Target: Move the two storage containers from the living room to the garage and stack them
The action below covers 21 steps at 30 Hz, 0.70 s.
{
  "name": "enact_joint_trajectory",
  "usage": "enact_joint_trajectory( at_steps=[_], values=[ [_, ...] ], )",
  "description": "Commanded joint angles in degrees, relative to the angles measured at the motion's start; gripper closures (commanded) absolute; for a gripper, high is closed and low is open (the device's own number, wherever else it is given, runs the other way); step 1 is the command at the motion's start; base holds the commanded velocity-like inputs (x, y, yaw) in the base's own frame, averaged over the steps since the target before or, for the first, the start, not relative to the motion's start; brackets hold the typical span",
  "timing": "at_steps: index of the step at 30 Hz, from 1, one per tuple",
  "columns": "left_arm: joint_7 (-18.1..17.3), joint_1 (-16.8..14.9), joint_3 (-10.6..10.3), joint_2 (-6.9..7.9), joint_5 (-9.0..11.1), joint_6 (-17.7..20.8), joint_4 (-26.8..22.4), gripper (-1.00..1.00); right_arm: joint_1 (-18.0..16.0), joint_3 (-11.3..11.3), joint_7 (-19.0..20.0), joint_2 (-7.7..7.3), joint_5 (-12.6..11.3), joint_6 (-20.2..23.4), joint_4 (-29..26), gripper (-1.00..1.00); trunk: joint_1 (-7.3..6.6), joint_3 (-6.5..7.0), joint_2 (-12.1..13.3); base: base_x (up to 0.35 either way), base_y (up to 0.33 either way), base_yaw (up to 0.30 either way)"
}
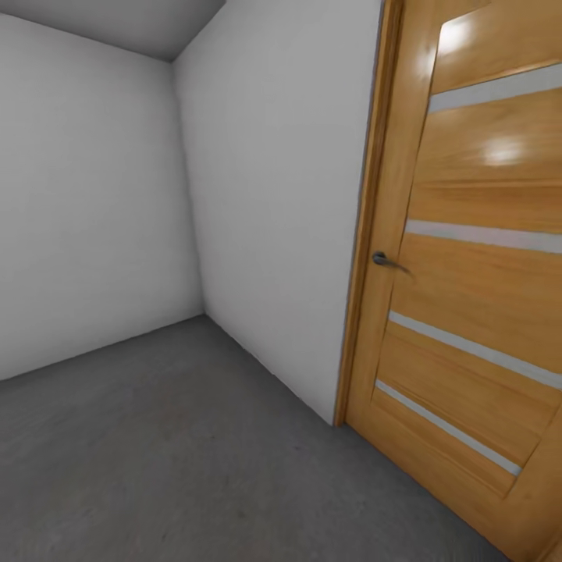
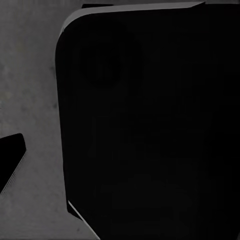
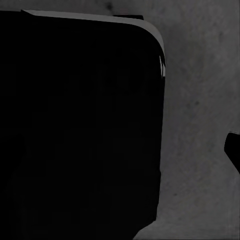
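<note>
The two storage containers are out of view, and so is the living room. I am facing a corner of the garage with plain grey-white walls (image 1: 94,203) and a dark grey speckled concrete floor (image 1: 195,468). In the left wrist view a dark fingertip (image 2: 10,160) juts in over the floor, beside a large black rounded body (image 2: 150,125). Another dark fingertip (image 3: 234,150) pokes in over the floor in the right wrist view, beside the same kind of black body (image 3: 80,130). Neither view shows whether the jaws are open or shut.
A wooden door (image 1: 476,297) with pale horizontal strips and a dark lever handle (image 1: 384,260) stands close on the right, angled toward me. A white wall (image 1: 281,203) runs from the door frame back to the corner. Grey floor stretches to the left and ahead.
</note>
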Motion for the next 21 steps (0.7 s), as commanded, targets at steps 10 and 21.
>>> enact_joint_trajectory(
  at_steps=[10, 21],
  values=[
    [0.06, 0.04, 0.03, 0.04, 0.07, -0.03, -0.11, -1.0, 0.0, -0.04, -0.07, 0.0, 0.07, -0.16, -0.01, -1.0, 0.0, -0.03, -0.02, 0.0, 0.0, -0.278],
    [0.13, 0.04, 0.07, 0.0, 0.06, -0.02, -0.11, -1.0, 0.0, -0.06, -0.07, 0.0, 0.06, -0.16, -0.01, -1.0, 0.0, -0.03, -0.02, 0.0, 0.0, -0.278]
  ],
)
